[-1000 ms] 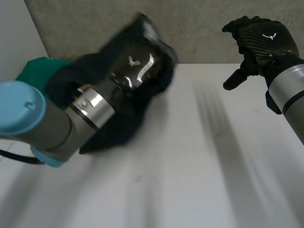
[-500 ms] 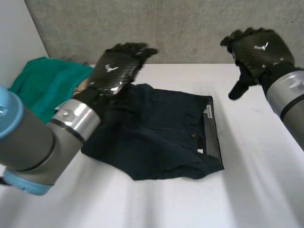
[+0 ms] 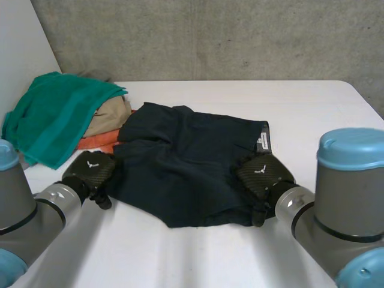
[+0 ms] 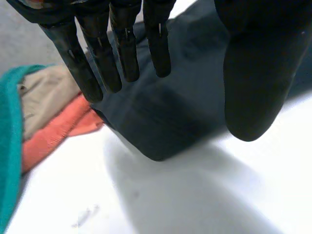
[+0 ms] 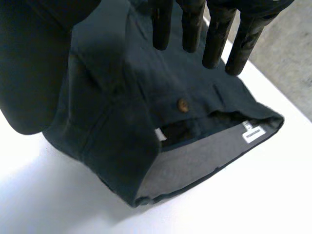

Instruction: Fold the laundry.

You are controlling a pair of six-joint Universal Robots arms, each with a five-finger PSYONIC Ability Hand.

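Observation:
Dark navy shorts (image 3: 192, 159) lie spread on the white table (image 3: 312, 114), waistband to the right. My left hand (image 3: 90, 173) hovers at their near left corner. In the left wrist view its fingers (image 4: 124, 44) are straight and apart from the thumb, open above that corner of the shorts (image 4: 161, 122), holding nothing. My right hand (image 3: 262, 176) is over the near right corner by the waistband. In the right wrist view its fingers (image 5: 214, 34) are straight and open above the shorts (image 5: 126, 131), whose button (image 5: 183, 104) and white label (image 5: 253, 132) show.
A pile of laundry lies at the table's far left: a teal cloth (image 3: 57, 114) on top, a tan garment (image 3: 111, 114) and an orange one (image 3: 96, 143) under it, close to the shorts' left side. A grey wall (image 3: 210, 36) runs behind the table.
The left hand let go of the bunched shorts, which now lie flat. Both hands dropped from high up to the shorts' near edge, left at the left corner, right at the waistband.

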